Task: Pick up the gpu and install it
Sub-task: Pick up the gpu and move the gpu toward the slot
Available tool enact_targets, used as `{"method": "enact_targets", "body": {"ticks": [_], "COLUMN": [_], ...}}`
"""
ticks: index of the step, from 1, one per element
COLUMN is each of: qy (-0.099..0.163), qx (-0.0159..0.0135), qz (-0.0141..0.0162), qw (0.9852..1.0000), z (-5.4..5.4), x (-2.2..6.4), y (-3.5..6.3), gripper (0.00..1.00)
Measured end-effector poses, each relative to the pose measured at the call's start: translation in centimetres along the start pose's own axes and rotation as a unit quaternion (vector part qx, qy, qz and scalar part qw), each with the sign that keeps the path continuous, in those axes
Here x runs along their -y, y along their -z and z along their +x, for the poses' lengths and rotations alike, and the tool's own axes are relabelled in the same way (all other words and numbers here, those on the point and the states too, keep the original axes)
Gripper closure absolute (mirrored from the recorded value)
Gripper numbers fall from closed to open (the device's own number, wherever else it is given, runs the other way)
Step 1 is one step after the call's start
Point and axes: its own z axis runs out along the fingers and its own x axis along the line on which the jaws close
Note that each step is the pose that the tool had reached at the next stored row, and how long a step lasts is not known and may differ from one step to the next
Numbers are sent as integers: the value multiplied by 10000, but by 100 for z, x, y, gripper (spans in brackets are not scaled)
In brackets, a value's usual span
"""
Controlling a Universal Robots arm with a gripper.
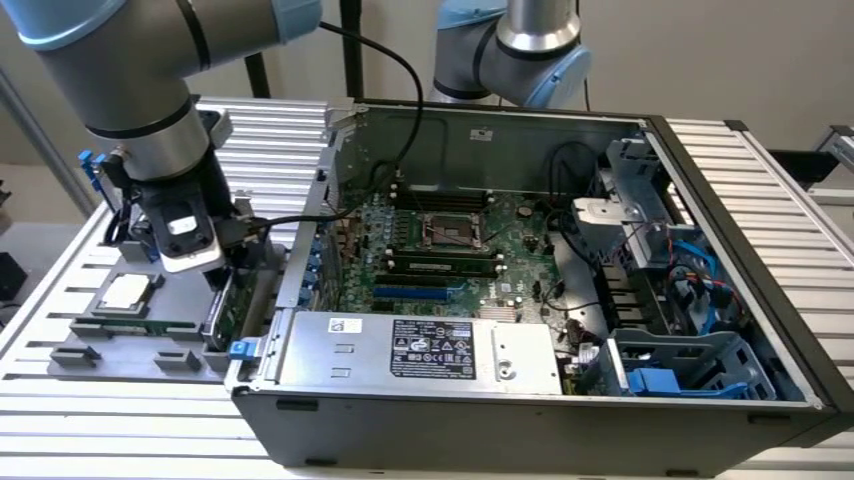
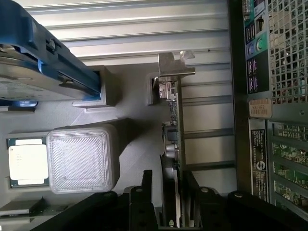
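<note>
at nine o'clock of the computer case (image 1: 534, 425), exterior view, the gpu (image 2: 172, 115) stands on edge in the gray tray (image 1: 80, 358). the gripper (image 2: 169, 175) straddles it, jaws apart, not yet clamped; best centre squarely and close evenly so the card stays upright.

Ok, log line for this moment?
phase: at pick | gripper: at gpu, jaws open either side | gpu: on edge in gray holder, beside PC case | installed: no
</note>
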Motion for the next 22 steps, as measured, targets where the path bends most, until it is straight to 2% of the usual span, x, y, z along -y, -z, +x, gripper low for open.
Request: {"method": "enact_targets", "body": {"ticks": [7,8,18,22], "qy": [1,0,12,200], "qx": [14,14,14,6], "qz": [-1,-1,-1,-7], "qw": [10000,10000,10000,9998], "z": [-8,-9,-9,-9], "x": [-1,-1,-1,-1], "y": [0,0,0,0], "gripper": [0,100,100,100]}}
